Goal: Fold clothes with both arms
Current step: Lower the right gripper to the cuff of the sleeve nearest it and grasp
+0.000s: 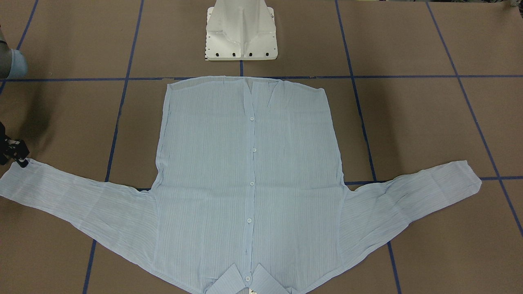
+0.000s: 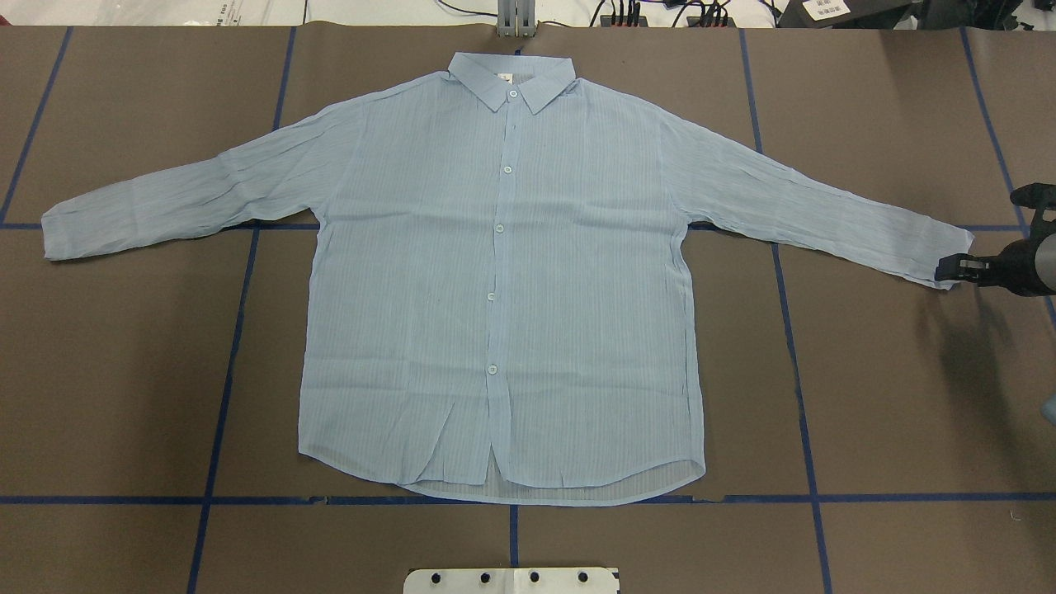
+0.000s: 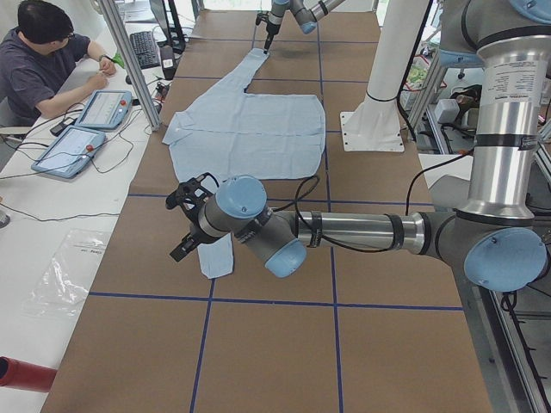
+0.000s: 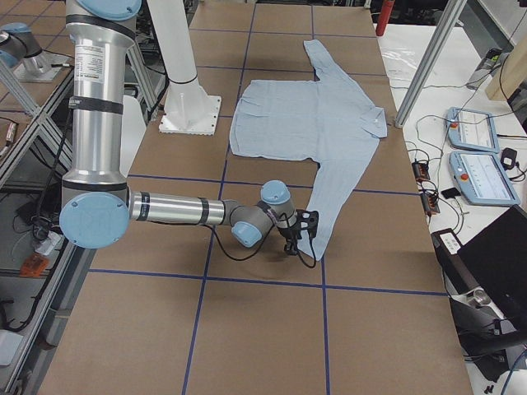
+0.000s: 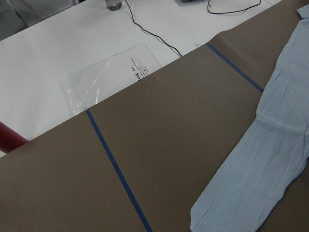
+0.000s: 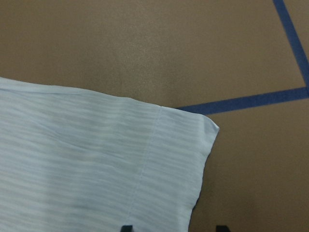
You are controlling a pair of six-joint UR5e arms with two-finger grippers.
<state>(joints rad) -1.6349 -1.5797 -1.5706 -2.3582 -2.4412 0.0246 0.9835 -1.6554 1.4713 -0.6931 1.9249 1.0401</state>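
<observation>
shirt (image 2: 503, 272) lies flat and front up on the desk (image 2: 874, 396), sleeves spread out. right tool (image 2: 947, 269) sits at one cuff with its fingers apart. left tool (image 3: 181, 228) hovers near the other cuff; i cannot tell its state.

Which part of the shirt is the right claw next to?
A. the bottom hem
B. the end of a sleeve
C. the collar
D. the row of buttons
B: in the overhead view the right claw is at the cuff of one spread sleeve of the shirt, and the right wrist view shows that cuff edge just ahead of its fingertips.
</observation>
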